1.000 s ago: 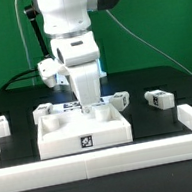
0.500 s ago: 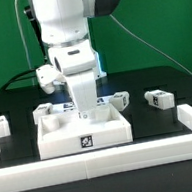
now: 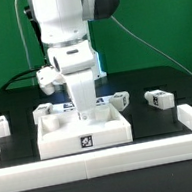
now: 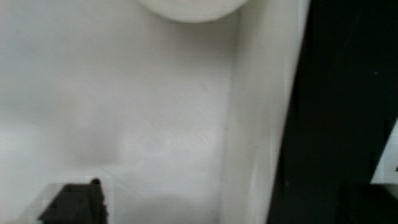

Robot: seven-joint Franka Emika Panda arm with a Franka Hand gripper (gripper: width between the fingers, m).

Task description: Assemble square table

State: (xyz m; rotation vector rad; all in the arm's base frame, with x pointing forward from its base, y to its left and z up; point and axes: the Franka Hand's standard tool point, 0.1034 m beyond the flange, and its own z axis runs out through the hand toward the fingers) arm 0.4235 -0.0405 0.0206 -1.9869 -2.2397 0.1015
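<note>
One hand [image 3: 86,107], fingers spread, over the square table top [image 3: 85,137].

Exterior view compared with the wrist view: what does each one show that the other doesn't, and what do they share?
Only the exterior view: the arm, its gripper low inside the table top, the tag on its front wall, loose legs on either side, and the long rail in front. Only the wrist view: a close look at the smooth inner floor, a round white shape and two dark fingertips. Both: the white top's raised rim against the black surface.
</note>
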